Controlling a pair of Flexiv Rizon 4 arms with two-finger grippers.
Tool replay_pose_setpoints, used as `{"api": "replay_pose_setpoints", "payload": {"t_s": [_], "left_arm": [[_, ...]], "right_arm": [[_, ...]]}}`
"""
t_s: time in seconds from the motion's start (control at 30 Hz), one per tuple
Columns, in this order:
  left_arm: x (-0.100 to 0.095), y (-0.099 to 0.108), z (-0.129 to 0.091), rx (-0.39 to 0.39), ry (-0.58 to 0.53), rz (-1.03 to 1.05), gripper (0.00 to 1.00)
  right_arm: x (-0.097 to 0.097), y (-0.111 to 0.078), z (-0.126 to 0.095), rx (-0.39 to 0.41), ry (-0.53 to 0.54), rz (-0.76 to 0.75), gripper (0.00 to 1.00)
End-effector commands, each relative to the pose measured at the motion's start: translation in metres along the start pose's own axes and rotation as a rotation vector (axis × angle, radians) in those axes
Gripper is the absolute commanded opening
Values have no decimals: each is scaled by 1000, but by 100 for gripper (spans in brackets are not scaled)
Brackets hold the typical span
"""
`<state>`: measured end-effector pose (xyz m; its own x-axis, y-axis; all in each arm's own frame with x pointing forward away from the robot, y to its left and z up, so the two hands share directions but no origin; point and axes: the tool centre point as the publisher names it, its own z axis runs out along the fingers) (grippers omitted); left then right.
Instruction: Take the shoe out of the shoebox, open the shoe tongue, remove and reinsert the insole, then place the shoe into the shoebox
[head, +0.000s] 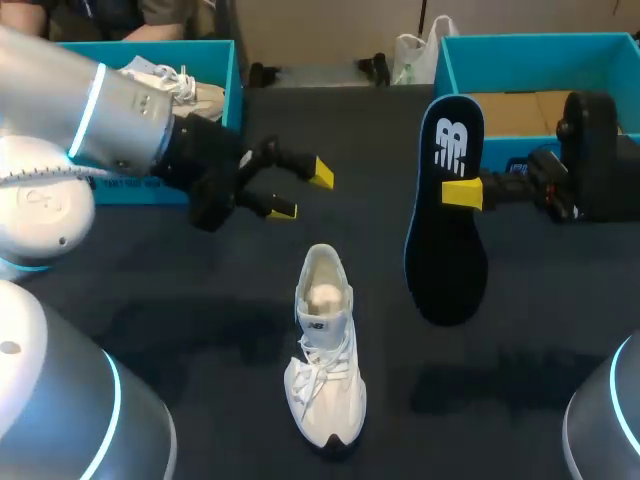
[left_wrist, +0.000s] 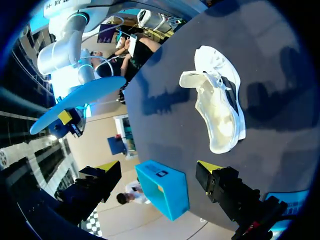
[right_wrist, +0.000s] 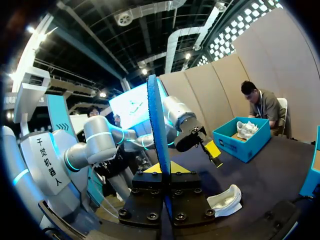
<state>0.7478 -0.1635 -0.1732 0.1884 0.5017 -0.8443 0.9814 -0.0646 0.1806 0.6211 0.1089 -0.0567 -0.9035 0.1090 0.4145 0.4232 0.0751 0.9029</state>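
A white shoe (head: 325, 350) lies on the dark table near the front middle, its opening toward the back. It shows ahead of the left fingers (left_wrist: 217, 105) and below the right fingers (right_wrist: 225, 200). My right gripper (head: 462, 193) is shut on the dark blue insole (head: 447, 210), holding it in the air right of the shoe. From the right wrist the insole (right_wrist: 157, 150) is edge-on between the right gripper's (right_wrist: 162, 172) fingers. My left gripper (head: 300, 190) hangs open and empty, behind and left of the shoe. From the left wrist, the insole shows off to the side (left_wrist: 80, 100).
A teal shoebox (head: 225, 60) at the back left holds another white shoe (head: 185, 90). A second teal shoebox (head: 540, 50) with a cardboard floor stands at the back right, behind my right arm; it also appears (left_wrist: 162, 190) beyond the left fingers.
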Motion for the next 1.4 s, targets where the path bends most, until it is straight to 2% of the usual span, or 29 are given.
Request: {"api": "replay_pose_setpoints", "payload": {"t_s": [0.03, 0.17, 0.33, 0.6, 0.87, 1.37, 1.4], "left_arm": [[-6, 1, 2, -71, -352, -29, 100], [-23, 3, -2, -107, -430, -32, 100], [-41, 4, -5, -144, -459, -17, 100], [-49, 9, -10, -190, -459, -13, 100], [-50, 21, -14, -162, -460, -52, 100], [-50, 21, -14, -162, -460, -52, 100], [-50, 21, -14, -162, -460, -52, 100]], "right_arm": [[1, -1, 1, 1, -3, 1, 0], [1, -1, 1, 1, -3, 1, 0], [1, -1, 1, 1, -3, 1, 0], [-54, 10, -5, 61, 46, 121, 0], [-120, 27, -13, 57, 102, 227, 0], [-120, 27, -13, 57, 102, 227, 0], [-128, 28, -9, 63, 111, 264, 0]]}}
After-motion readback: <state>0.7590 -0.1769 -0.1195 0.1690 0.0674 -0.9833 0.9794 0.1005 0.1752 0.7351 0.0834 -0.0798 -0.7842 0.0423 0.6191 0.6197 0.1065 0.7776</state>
